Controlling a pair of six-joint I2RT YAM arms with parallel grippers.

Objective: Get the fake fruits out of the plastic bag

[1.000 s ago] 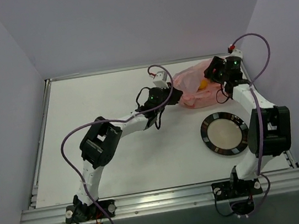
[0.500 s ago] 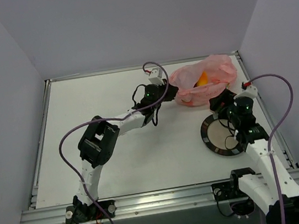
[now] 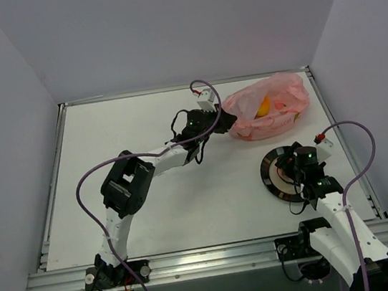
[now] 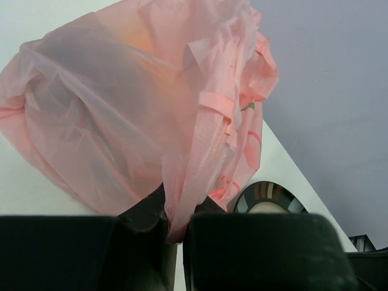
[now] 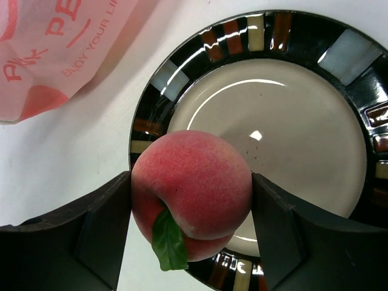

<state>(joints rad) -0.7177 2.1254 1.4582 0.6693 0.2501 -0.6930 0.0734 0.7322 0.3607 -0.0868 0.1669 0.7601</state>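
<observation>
The pink plastic bag (image 3: 266,106) lies at the back right of the table, with a yellow-orange fruit (image 3: 263,105) showing through it. My left gripper (image 3: 224,122) is shut on a fold of the bag's near-left edge; the left wrist view shows the bag (image 4: 133,109) pinched between the fingers. My right gripper (image 3: 289,170) is shut on a pink peach (image 5: 193,193) with a green leaf and holds it above the black-rimmed plate (image 5: 357,79). The grapes and strawberry are hidden.
The plate (image 3: 275,187) sits at the right, in front of the bag. A corner of the bag with red printing (image 5: 54,54) lies behind the plate. Walls close in the table at back and sides.
My right arm has pulled back from the bag toward the plate, carrying the peach. My left gripper stays on the bag's edge, which has shifted slightly.
</observation>
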